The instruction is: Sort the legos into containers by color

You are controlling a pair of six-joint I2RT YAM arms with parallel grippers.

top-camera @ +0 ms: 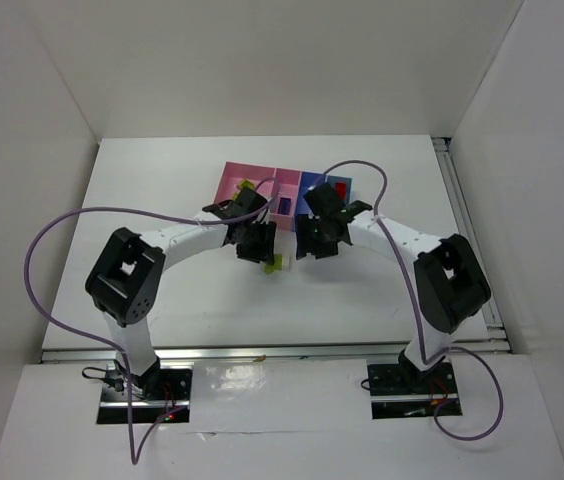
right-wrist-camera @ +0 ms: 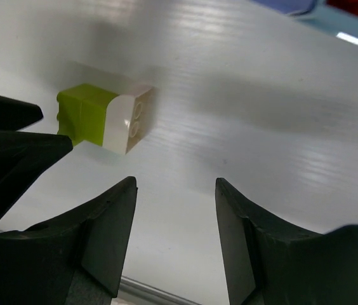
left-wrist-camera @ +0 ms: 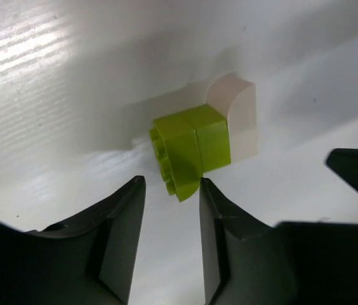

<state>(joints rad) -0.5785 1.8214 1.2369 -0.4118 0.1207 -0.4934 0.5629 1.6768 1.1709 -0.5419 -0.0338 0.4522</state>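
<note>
Left gripper [left-wrist-camera: 171, 190]: hovering narrowly parted, holding nothing.
Green brick [left-wrist-camera: 192, 149]: lying just beyond the fingertips, perhaps touching one, butting against the whitish brick [left-wrist-camera: 239, 114].
Right gripper [right-wrist-camera: 176, 190]: partly open, empty.
Grasp: needing the fingers straddling green alone.

Both arms bend inward toward each other; the left claw [top-camera: 259, 250] and right claw [top-camera: 314, 238] hang close together, fingers apart, gripping nothing.
</note>
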